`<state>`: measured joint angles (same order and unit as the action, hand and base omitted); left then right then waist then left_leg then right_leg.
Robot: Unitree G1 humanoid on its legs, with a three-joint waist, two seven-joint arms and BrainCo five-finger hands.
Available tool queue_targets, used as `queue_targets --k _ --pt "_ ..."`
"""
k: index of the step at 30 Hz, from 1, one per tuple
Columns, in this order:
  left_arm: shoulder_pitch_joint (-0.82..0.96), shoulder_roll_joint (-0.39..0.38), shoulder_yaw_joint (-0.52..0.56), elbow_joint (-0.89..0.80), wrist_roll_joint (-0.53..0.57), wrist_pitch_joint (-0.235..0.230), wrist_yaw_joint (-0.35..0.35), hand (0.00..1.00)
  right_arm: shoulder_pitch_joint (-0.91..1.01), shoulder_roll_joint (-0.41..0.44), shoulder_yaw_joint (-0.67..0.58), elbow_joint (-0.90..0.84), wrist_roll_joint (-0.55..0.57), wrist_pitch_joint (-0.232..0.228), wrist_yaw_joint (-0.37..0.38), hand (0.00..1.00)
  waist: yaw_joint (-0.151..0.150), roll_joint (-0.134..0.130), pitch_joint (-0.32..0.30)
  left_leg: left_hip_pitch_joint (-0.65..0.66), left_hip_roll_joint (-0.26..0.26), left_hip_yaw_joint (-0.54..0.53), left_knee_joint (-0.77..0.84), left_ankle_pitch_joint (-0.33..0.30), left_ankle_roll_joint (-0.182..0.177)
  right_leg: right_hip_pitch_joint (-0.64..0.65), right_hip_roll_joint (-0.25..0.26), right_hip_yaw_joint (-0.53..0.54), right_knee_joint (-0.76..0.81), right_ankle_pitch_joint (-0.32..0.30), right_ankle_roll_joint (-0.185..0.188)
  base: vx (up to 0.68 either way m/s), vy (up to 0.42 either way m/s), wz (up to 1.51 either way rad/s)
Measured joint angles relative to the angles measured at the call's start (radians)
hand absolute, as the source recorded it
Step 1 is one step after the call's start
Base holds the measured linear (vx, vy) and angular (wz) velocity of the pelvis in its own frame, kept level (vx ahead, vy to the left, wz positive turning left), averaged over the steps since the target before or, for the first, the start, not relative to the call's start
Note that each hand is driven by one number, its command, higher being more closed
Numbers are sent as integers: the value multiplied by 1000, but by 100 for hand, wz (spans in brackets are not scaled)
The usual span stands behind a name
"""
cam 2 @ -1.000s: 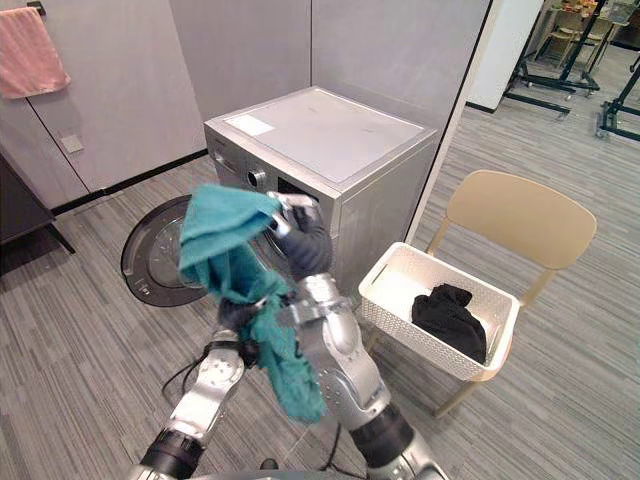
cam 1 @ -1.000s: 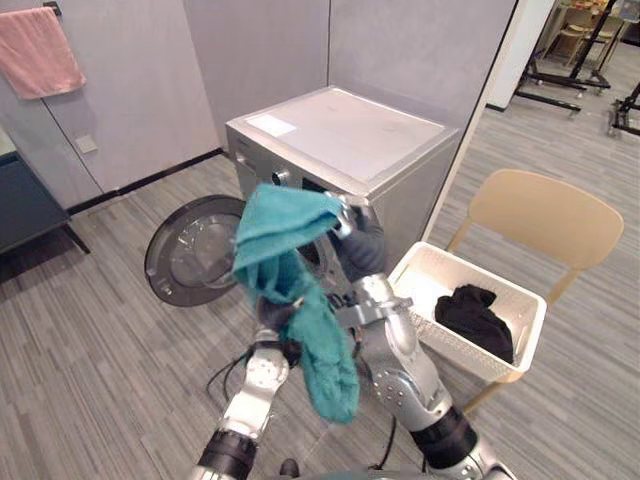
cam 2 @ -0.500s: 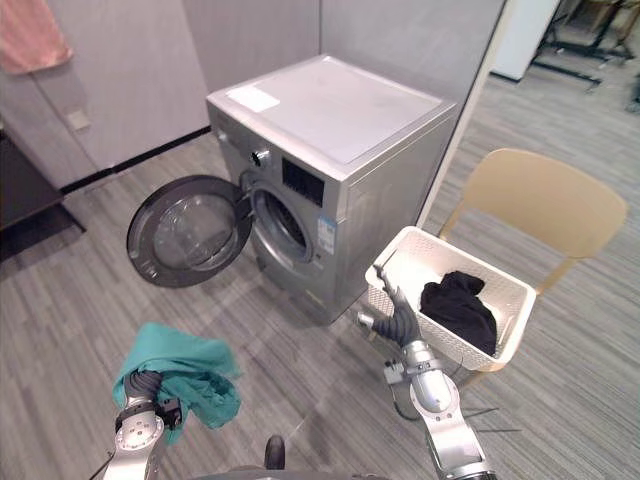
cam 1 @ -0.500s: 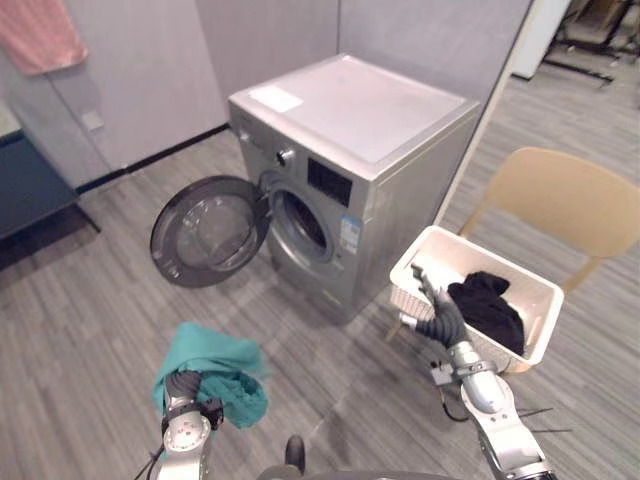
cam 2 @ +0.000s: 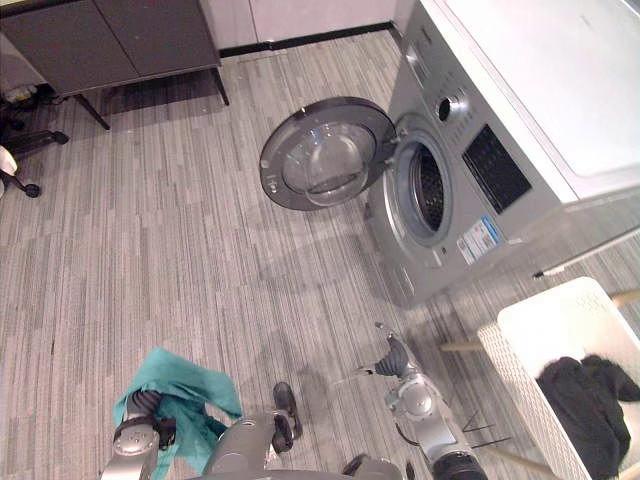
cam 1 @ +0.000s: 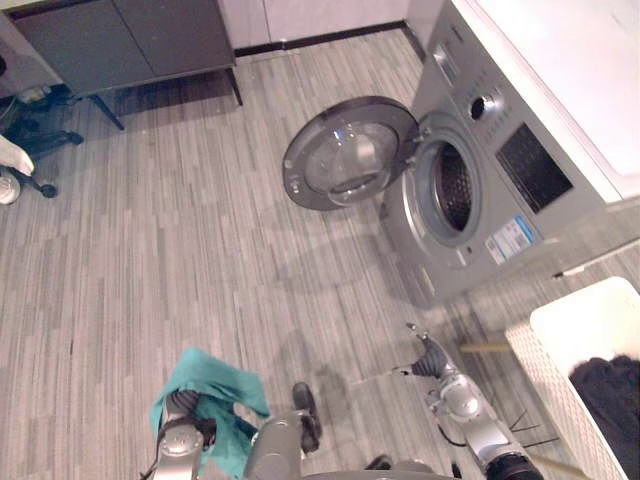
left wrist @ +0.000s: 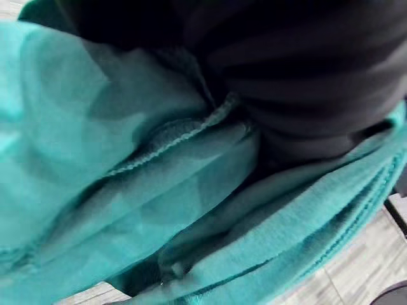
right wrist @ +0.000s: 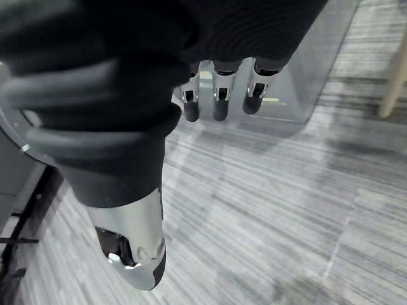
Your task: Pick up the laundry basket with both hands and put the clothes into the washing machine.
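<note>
The left robot hand is wrapped in a crumpled teal cloth garment. Its wrist view shows folds bunched against the dark cover, with the fingers buried, so I cannot tell how they are set. The right robot hand holds nothing, its fingers loosely extended over the grey wood-grain floor.

Ahead of the right robot hand stands the silver front-loading washing machine. Its round glass door is swung wide and its drum opening looks empty. Outward to that hand's right is the white woven plastic laundry basket, with a black garment inside.

By my reading the task is at an early-to-middle stage. The door is open and one garment is out of the basket, but nothing is loaded and the black garment waits.

The teal garment is a bunch with no clear long axis and is well apart from the drum. The opening faces the floor ahead of both hands.
</note>
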<state>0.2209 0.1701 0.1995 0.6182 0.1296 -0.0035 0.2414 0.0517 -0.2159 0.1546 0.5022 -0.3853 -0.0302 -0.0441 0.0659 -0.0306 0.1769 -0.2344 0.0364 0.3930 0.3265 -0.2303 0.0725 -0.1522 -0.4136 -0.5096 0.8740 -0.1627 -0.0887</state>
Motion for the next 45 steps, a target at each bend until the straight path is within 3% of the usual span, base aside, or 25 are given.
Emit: queue_targets --k 2,5,8,9,10,11,12,13,14,16,18,21,24,25,26,30,33,36,37,38,39,41,43,44,45 --pt "-6 12 0 -3 1 0 0 100 47 7 1 -1 10 2 2 0 -44 17 32 75 -21 -89 -12 -38 6 -148 128 244 162 -97 82 366 86 114" --pt "-7 12 -2 -2 0 0 0 100 77 9 0 -18 19 0 2 0 -67 31 46 175 -26 -118 -53 -64 -12 -287 216 264 89 -139 103 435 44 51" --pt "-48 27 -23 9 1 -1 0 100 71 -2 -4 -19 22 -3 0 0 -112 29 53 283 -37 -185 -132 -82 -39 -404 264 169 -272 -63 111 559 -22 73" --pt "-75 30 -38 15 1 -4 -2 100 76 -5 -10 -16 22 -2 1 0 -118 39 64 332 -36 -206 -155 -95 -67 -410 288 132 -451 23 109 648 -73 65" --pt "-86 31 -43 19 5 -5 -3 100 86 -6 -12 -16 21 0 1 0 -119 26 60 361 -40 -218 -140 -119 -108 -412 296 116 -530 99 75 803 -116 68" --pt "-86 31 -55 31 21 -4 -4 100 98 -5 -11 -15 21 6 0 0 -123 20 55 379 -37 -230 -91 -145 -151 -404 296 120 -515 194 -27 707 -150 45" --pt "-89 16 -68 47 36 -1 -10 100 93 -9 -15 -14 22 11 4 0 -128 35 56 377 -11 -227 27 -147 -173 -395 303 119 -435 197 -86 713 -164 16" --pt "-89 10 -72 45 41 -2 -20 100 82 -2 -16 -22 22 7 6 0 -130 48 57 328 33 -213 180 -109 -231 -370 319 121 -414 149 -96 878 -222 -39" --pt "-82 -6 -70 44 41 -2 -25 100 70 9 -13 -31 22 3 10 0 -121 63 60 224 114 -200 478 81 -208 -290 391 140 -442 103 -109 729 -160 -73" --pt "-79 -15 -72 41 41 -2 -32 100 69 21 -8 -51 25 1 6 0 -93 68 60 131 197 -190 753 73 -183 -188 478 192 -504 87 -119 773 -99 -124" --pt "-91 -23 -87 10 41 -3 -45 100 60 42 -10 -59 51 0 -2 0 -78 27 66 34 224 -156 885 46 -141 -69 516 305 -559 84 -122 632 1 -125" --pt "-89 -34 -121 -51 41 -13 -49 100 54 37 -19 -53 61 3 -8 0 -75 7 73 -47 200 -148 723 -6 -101 57 520 432 -620 84 -121 520 89 -136" --pt "-83 -42 -118 -58 43 -16 -64 100 44 35 -34 -30 59 8 -18 0 -49 3 73 -54 98 -343 342 -36 -128 127 523 615 -629 78 -75 406 285 -208" --pt "-80 -51 -118 -58 51 -17 -66 100 44 32 -40 -24 58 7 -20 0 -42 22 63 -25 94 -420 142 33 -179 148 534 660 -628 39 -9 307 421 -208" --pt "-70 -76 -122 -57 63 -17 -68 100 49 11 -47 -36 50 7 -20 0 -57 96 57 -18 137 -473 16 209 -200 139 575 682 -609 -3 21 211 401 -184" --pt "-99 -73 -129 -59 80 -15 -70 100 103 48 -79 -42 47 16 -19 0 -79 37 57 29 98 -310 -10 138 -165 63 501 808 -508 -79 92 41 325 -121" --pt "-84 -62 -130 -64 80 -15 -81 100 111 62 -78 -37 51 17 -20 0 -88 23 50 75 84 -189 -36 108 -134 54 461 897 -546 -69 123 -31 268 -113" --pt "-79 -44 -132 -82 80 -14 -88 100 92 67 -80 11 52 18 -23 0 -88 5 42 85 77 -120 -40 90 -115 14 411 859 -544 -50 151 -18 170 -80" --pt "-76 -40 -131 -100 79 -6 -88 100 82 75 -79 38 52 19 -23 0 -90 -3 39 92 81 -99 -41 85 -111 -11 381 753 -510 -40 155 32 41 -54" --pt "-64 -39 -129 -126 79 -4 -87 100 67 82 -78 65 53 19 -22 0 -85 -5 38 111 100 -61 -26 84 -98 -37 331 546 -442 -46 123 54 10 -53" --pt "-61 -39 -129 -130 79 -3 -87 100 64 83 -78 70 53 19 -22 0 -85 -5 37 115 103 -53 -19 83 -96 -39 318 493 -430 -50 108 81 -35 -58" --pt "-43 -48 -125 -162 79 -2 -86 100 42 78 -78 86 53 17 -23 0 -80 14 25 133 137 -24 16 54 -116 -29 281 224 -423 -41 51 110 -67 -64" --pt "-30 -47 -112 -181 78 -2 -85 100 10 80 -70 95 53 15 -23 0 -76 23 10 136 173 14 0 55 -123 -6 298 157 -495 -33 32 83 -94 -67" --pt "-25 -48 -107 -195 77 -3 -80 100 -6 75 -60 105 53 12 -22 0 -71 18 3 144 189 55 -10 60 -131 8 265 47 -514 -63 41 65 -89 -78" --pt "-26 -45 -105 -193 76 -2 -79 100 -12 74 -61 106 53 12 -23 0 -64 19 2 147 196 67 -5 59 -138 7 273 46 -529 -40 71 107 -127 -96"
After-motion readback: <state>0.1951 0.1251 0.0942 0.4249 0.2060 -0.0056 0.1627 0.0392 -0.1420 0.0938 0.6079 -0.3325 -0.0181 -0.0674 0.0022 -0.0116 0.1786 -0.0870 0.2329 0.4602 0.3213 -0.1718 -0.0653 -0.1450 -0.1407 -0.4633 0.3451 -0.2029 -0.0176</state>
